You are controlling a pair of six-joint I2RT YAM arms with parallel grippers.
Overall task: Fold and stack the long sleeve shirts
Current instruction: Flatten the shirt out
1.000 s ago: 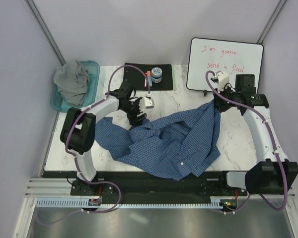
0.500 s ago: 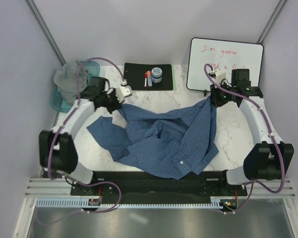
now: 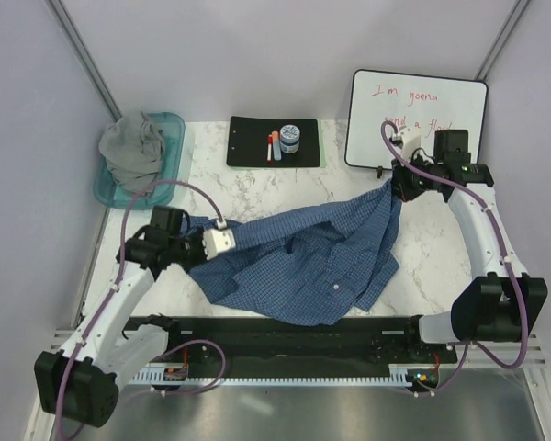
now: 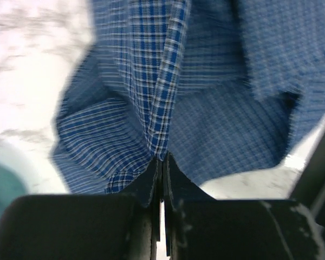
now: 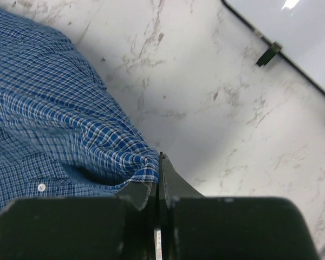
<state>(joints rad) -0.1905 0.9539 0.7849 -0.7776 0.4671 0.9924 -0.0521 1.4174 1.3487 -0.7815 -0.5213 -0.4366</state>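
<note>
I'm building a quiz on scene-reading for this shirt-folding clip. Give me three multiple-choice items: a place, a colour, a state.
1. Where is the grey shirt? A on the floor; B in the teal tub; C over a chair.
2. What colour is the writing on the whiteboard? A red; B green; C black.
3. What is the left hand doing? A open, holding nothing; B shut on a pen; C shut on the blue checked shirt.
Answers: 1 B, it lies bunched in the tub. 2 A, the handwritten words are red. 3 C, it pinches a fold of check cloth.
</note>
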